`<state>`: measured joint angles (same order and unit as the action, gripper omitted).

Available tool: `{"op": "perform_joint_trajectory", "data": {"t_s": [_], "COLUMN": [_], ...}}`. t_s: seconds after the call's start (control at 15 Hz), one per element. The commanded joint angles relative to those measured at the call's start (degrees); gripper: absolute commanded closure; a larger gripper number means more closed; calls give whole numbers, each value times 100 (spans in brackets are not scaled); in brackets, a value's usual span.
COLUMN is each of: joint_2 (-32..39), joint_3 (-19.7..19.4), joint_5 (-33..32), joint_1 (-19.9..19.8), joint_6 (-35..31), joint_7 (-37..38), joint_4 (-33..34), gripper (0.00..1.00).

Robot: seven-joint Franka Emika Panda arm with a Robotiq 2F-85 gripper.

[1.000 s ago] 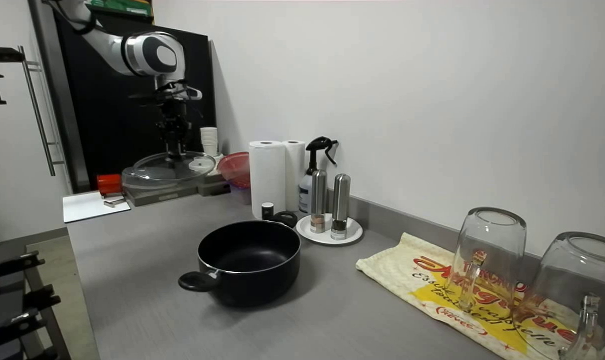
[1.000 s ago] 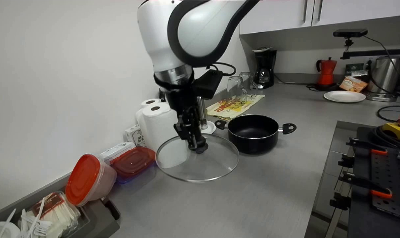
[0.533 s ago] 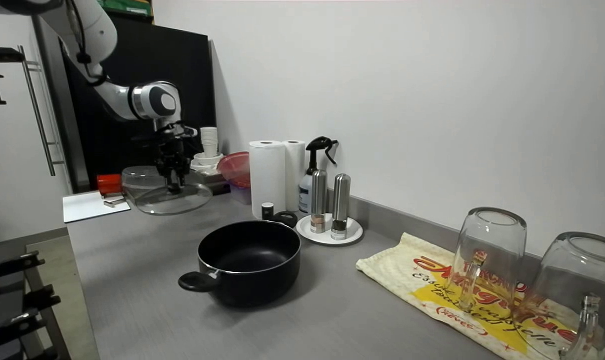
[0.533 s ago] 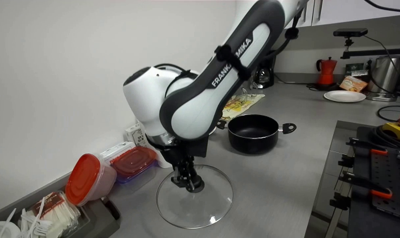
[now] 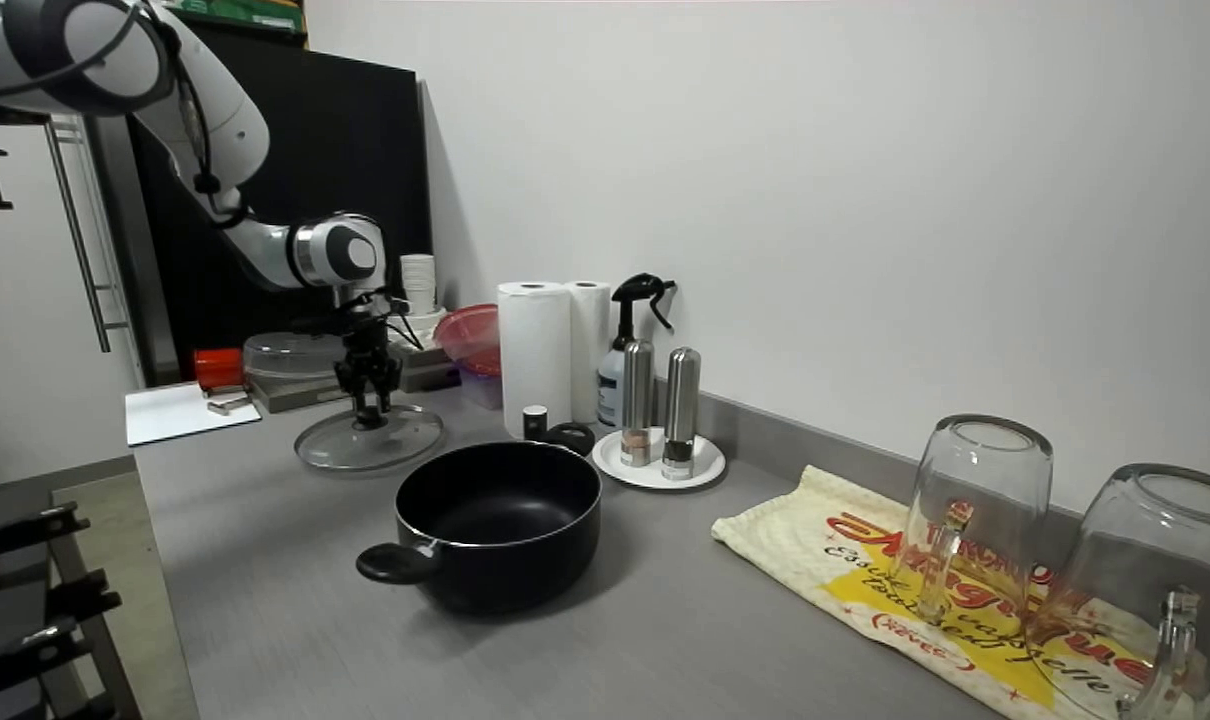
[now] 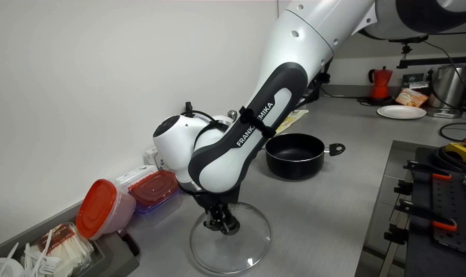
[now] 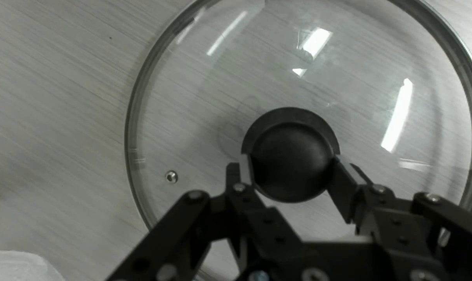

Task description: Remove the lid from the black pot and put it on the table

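The lid, clear glass with a metal rim and black knob, lies flat on or just above the grey table; I cannot tell whether it touches. It shows in both exterior views and fills much of the wrist view. My gripper has its fingers against both sides of the knob; it points down over the lid in both exterior views. The black pot stands uncovered and empty, apart from the lid; it also shows in an exterior view, one handle hidden by the arm.
Paper towel rolls and steel mills on a white plate stand along the wall. Red-lidded containers and a cutlery tray lie beside the lid. Glass mugs stand on a cloth. The table's edge is opposite the wall.
My gripper has lowered the lid from above the table to table level and shifted it slightly toward the pot in the last second. The pot has not moved.
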<state>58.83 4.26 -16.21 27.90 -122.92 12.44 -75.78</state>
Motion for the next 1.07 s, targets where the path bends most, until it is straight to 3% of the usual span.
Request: {"op": "perform_joint_trajectory", "data": {"t_s": [0.0,0.4,0.47,0.53,0.73,0.8,0.87,0.93,1.0], "joint_2": [294,628,669,462,515,508,453,520,520], "joint_3": [-112,-295,-274,-179,-179,-158,-43,-157,-130], "joint_5": [32,-55,-21,1,1,25,106,16,23], "joint_1": [111,191,174,77,81,66,-13,62,42], "joint_6": [280,372,510,209,320,352,469,333,335], "joint_7": [105,126,58,6,6,-14,-228,-39,-71], "joint_4": [637,999,1067,683,787,787,736,787,773], "gripper": [76,76,67,51,51,26,25,44,38]}}
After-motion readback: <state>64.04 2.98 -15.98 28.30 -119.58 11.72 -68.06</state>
